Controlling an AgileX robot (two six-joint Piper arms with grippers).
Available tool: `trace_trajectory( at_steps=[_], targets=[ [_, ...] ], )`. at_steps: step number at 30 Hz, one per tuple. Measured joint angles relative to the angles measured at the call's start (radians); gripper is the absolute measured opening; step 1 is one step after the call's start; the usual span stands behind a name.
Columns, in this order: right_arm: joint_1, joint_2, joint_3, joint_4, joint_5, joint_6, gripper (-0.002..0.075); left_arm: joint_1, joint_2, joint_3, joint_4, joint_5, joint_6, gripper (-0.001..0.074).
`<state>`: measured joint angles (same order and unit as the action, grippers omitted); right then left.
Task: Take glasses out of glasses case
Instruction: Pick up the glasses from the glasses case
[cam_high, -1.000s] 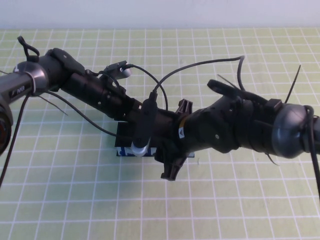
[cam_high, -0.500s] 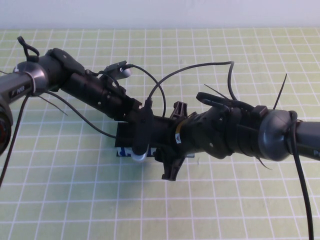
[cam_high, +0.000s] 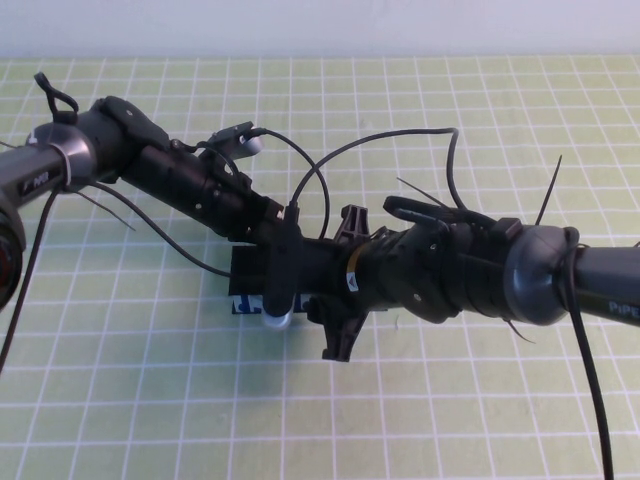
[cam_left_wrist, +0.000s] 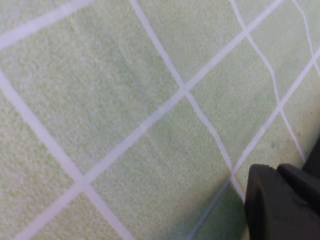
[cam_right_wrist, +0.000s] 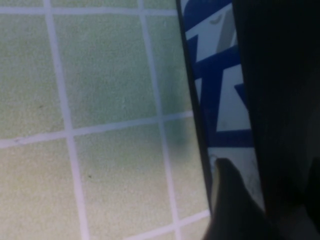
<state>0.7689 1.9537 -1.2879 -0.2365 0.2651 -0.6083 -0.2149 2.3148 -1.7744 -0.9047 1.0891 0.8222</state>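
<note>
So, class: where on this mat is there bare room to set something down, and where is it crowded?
Free: the mat in front of the case, and the strip behind both arms. Crowded: the middle, where the left hand and right hand meet over the case.

On the green gridded mat (cam_high: 120, 400), both black arms reach in from the two sides and cross over the glasses case (cam_high: 250, 290) at the middle of the scene. The left gripper is hidden where the arms meet, over the case. The right gripper (cam_high: 342, 285) sits over part of the case's white-and-blue front, its jaws spread, one finger pointing far and one near.
</note>
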Motion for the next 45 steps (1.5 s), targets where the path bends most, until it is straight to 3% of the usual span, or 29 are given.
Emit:
trace_trajectory(
  at_steps=[7,16,32,40,45],
  targets=[
    [0.0,0.004,-0.002,-0.01,-0.011,-0.002,0.0265,0.0,0.0,0.0,0.0,0.0,0.0,-0.0004],
    [0.002,0.004,-0.005,-0.069,-0.015,-0.009,0.0063,0.0,0.0,0.0,0.0,0.002,0.0,-0.0004],
    [0.002,-0.052,-0.006,-0.083,0.0,0.04,0.0008,0.021,-0.03,-0.006,-0.004,0.036,0.0,-0.0004],
    [0.002,-0.054,-0.006,-0.083,0.0,0.051,0.0005,0.11,-0.265,-0.006,-0.001,0.038,0.008,-0.0004],
    [0.002,-0.054,-0.006,-0.103,0.0,0.12,0.0005,0.129,-0.478,0.123,-0.014,0.006,0.08,-0.0004]
  ],
)
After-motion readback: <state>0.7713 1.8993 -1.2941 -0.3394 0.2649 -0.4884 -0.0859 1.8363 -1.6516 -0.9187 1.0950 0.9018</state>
